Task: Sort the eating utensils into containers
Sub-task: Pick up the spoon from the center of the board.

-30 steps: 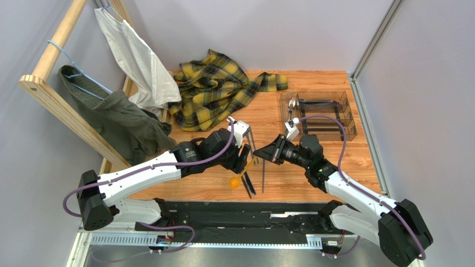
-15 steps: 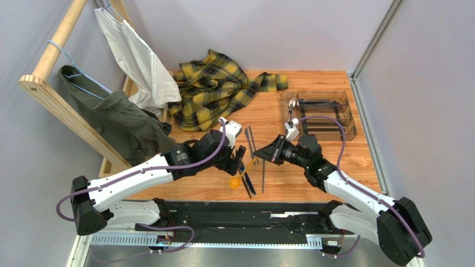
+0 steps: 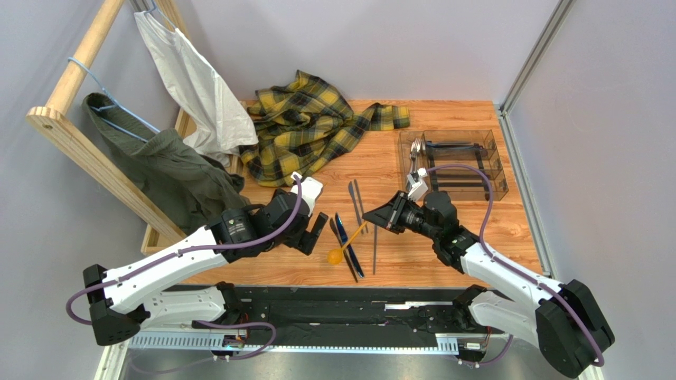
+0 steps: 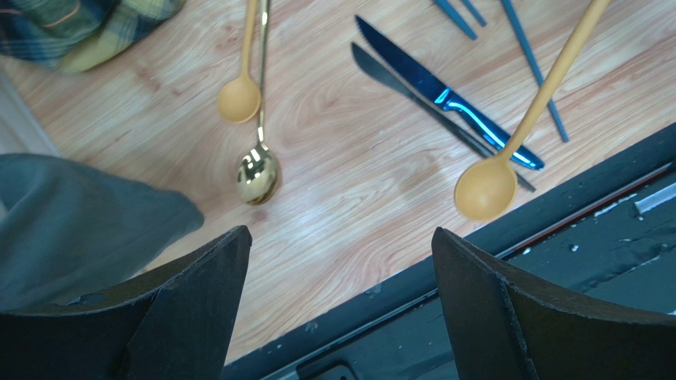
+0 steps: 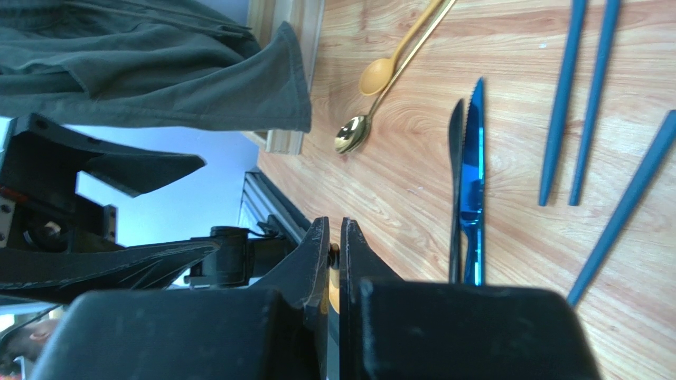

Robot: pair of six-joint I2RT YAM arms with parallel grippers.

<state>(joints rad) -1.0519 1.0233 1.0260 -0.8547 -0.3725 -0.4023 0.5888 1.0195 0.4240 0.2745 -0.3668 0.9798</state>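
The right tool is pinching a matte orange long-handled spoon across a blue metal knife; the left tool is hovering spread nearby.

L black two-finger gripper is hovering, jaws wide apart; R black gripper is pinching handle of slim orange spoon

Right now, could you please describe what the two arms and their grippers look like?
Both arms have white shell links, the left arm and right arm alike, joined by black rounded joints on black bases. A purple cable loops along each. The left gripper and right gripper have matte black, wedge-shaped fingers tapering to tips. No markings are legible.
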